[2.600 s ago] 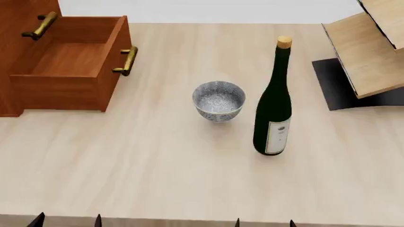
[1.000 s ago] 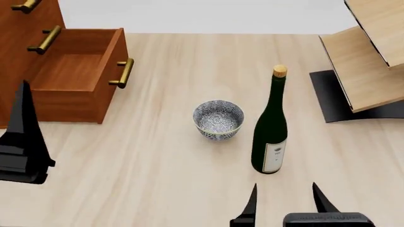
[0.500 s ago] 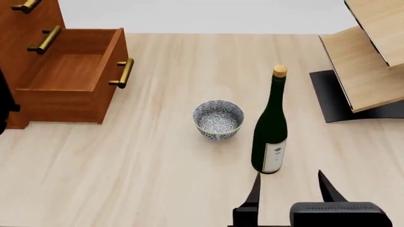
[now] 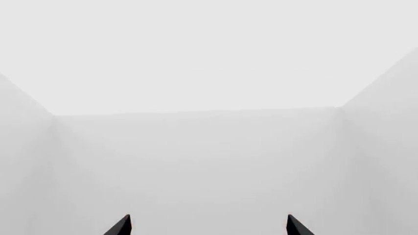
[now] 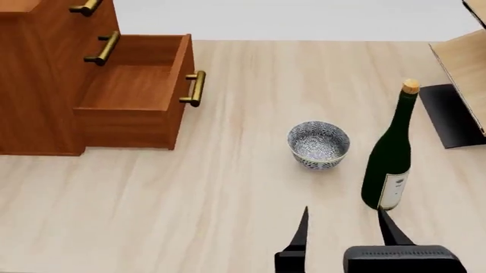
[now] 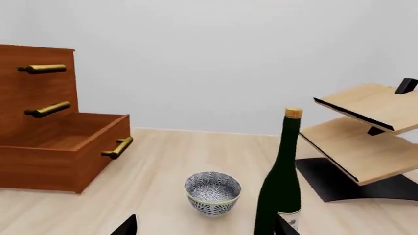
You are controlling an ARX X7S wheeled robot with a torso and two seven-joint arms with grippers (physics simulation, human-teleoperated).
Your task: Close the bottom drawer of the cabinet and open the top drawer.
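Note:
The reddish-brown cabinet (image 5: 38, 85) stands at the table's far left. Its bottom drawer (image 5: 129, 85) is pulled out wide and empty, with its brass handle (image 5: 193, 88) facing the table's middle. The top drawer is shut; its handle (image 5: 85, 7) shows at the view's top edge. The right wrist view shows the cabinet (image 6: 36, 93), the open bottom drawer (image 6: 65, 152) and the top drawer's handle (image 6: 42, 68). My right gripper (image 5: 342, 239) is open and empty near the front edge, far from the cabinet. My left gripper (image 4: 207, 227) is open, facing only a pale blank wall.
A patterned bowl (image 5: 319, 144) sits mid-table with a dark green corked bottle (image 5: 391, 153) upright to its right, just beyond my right gripper. A pale wooden rack (image 5: 463, 57) on a black base (image 5: 452, 114) stands at the far right. The middle drawer's handle (image 5: 102, 48) shows.
The head view has panned left, so cabinet, bowl and bottle sit further right in it. My left gripper has gone out of the head view. The drawers have not moved.

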